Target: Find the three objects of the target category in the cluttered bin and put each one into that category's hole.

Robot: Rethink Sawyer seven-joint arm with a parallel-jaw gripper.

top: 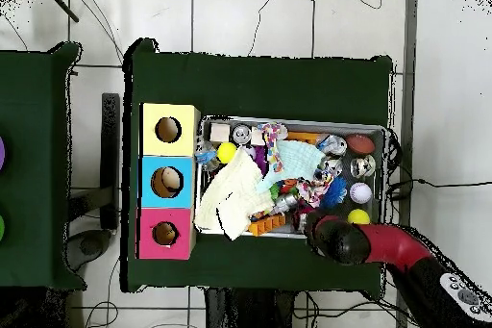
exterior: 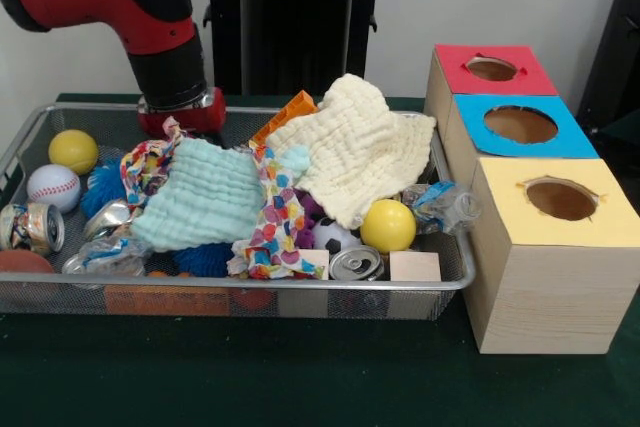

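Note:
The bin (exterior: pixel 250 285) is a shallow silver wire-mesh tray full of clutter; it also shows in the overhead view (top: pixel 385 141). My gripper (exterior: pixel 181 117) is down at the bin's back edge, left of centre, just behind a patterned cloth (exterior: pixel 272 227) and a mint cloth (exterior: pixel 198 197). Its tip is hidden by the cloths. In the overhead view my gripper (top: pixel 314 225) is at the bin's lower edge. Balls show: two yellow balls (exterior: pixel 73 150) (exterior: pixel 388 225), a baseball (exterior: pixel 53 187) and a small soccer ball (exterior: pixel 333 237). Three wooden boxes have holes in a red top (exterior: pixel 495 69), a blue top (exterior: pixel 520 125) and a yellow top (exterior: pixel 560 199).
A cream cloth (exterior: pixel 355 152) drapes over the bin's right part. Cans (exterior: pixel 356 264) (exterior: pixel 30 227), a wooden block (exterior: pixel 414 267), a crushed plastic bottle (exterior: pixel 440 205), an orange item (exterior: pixel 290 112) and a blue spiky ball (exterior: pixel 100 192) lie in the bin. The boxes stand right of it.

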